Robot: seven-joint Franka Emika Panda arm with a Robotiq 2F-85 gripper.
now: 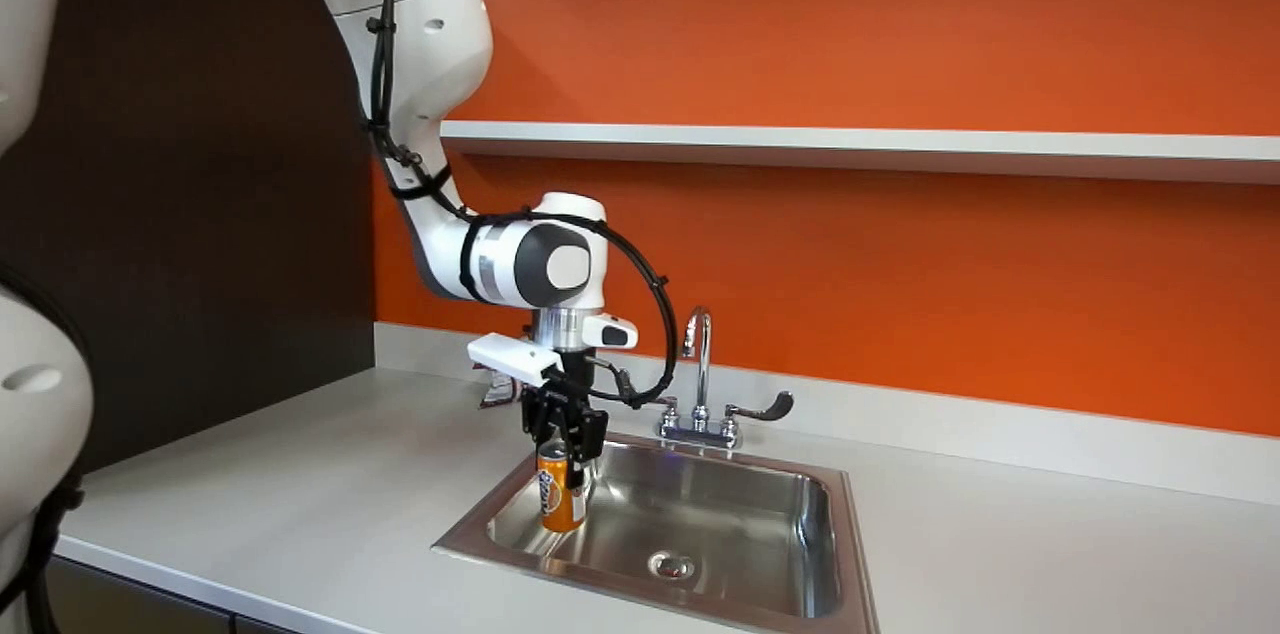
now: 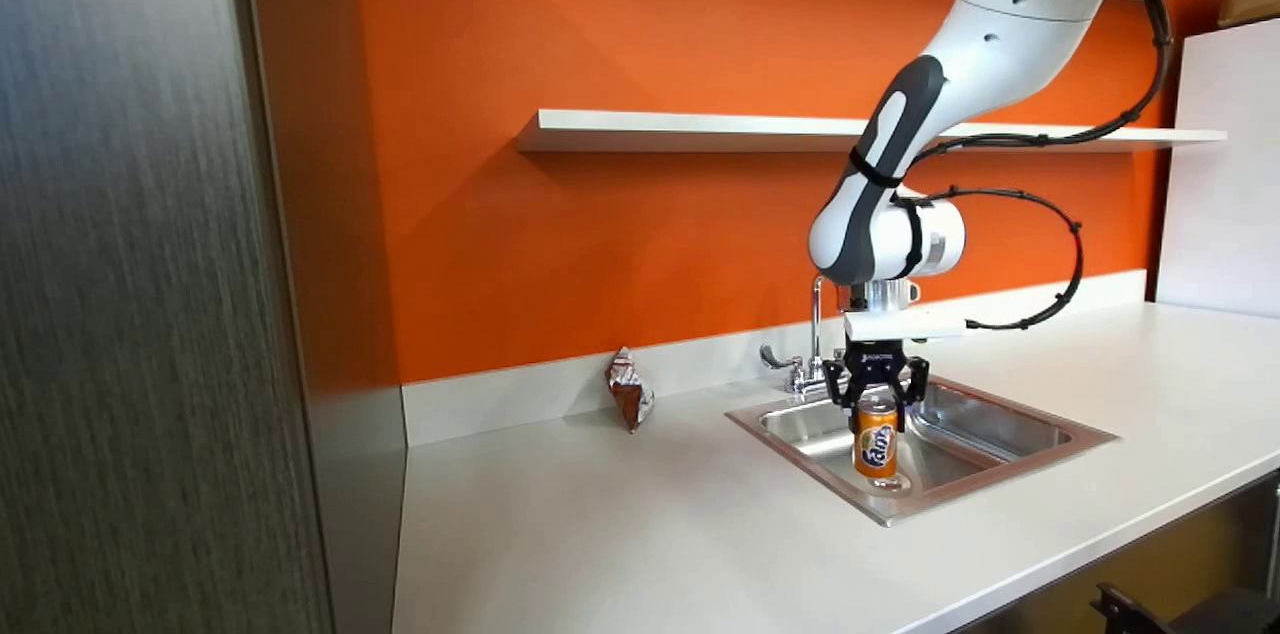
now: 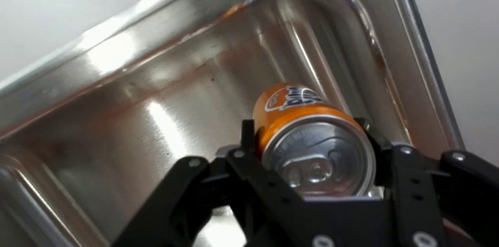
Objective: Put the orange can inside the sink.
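In both exterior views an orange wall (image 1: 950, 284) is backing the pale counter (image 1: 300, 474); the gripper (image 2: 877, 421) is pinching the orange can (image 2: 877, 451) in or above the sink (image 1: 851, 554), toward nine o'clock, long axis upright, top facing twelve.

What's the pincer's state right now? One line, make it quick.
Pincer: closed, holding the orange can by its sides near the top.
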